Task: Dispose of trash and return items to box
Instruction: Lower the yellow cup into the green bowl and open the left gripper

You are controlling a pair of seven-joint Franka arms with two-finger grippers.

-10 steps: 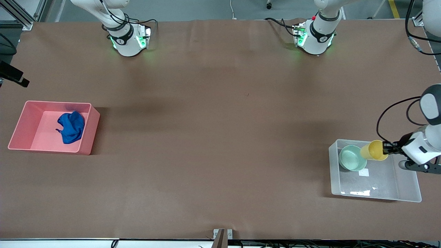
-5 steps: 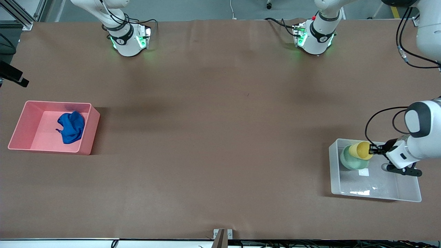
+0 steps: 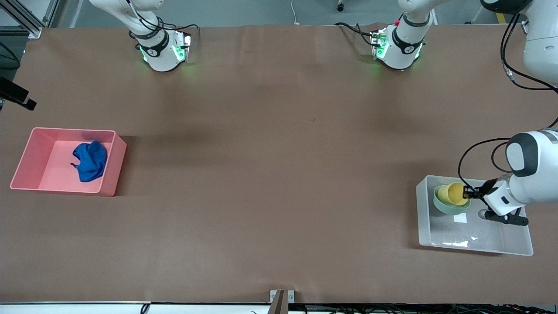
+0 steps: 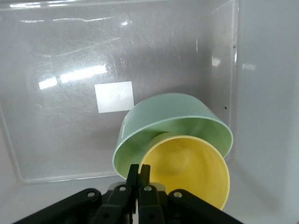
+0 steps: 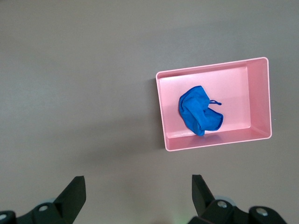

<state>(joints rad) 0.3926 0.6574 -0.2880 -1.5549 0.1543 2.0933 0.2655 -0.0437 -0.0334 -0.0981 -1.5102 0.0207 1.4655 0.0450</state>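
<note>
My left gripper (image 3: 467,192) is shut on the rim of the yellow cup (image 3: 453,194), which is tilted and rests inside the mint-green bowl (image 3: 444,206). The bowl sits in the clear box (image 3: 514,242) at the left arm's end of the table. In the left wrist view the gripper (image 4: 139,170) pinches the cup (image 4: 191,165), the cup sits in the bowl (image 4: 159,114), and the box's white label (image 4: 114,96) shows on its floor. The blue rag (image 3: 90,160) lies in the pink bin (image 3: 26,157). My right gripper (image 5: 135,186) is open and empty, high over the table; only a finger of it shows at the left edge of the front view.
In the right wrist view the pink bin (image 5: 259,135) with the rag (image 5: 198,114) lies below on the brown table. Both arm bases stand along the table's top edge. A black finger of my right gripper sticks in near the pink bin's end.
My left gripper has moved down and toward the bowl with the yellow cup, lowering the cup into the green bowl. The right arm has not moved.
</note>
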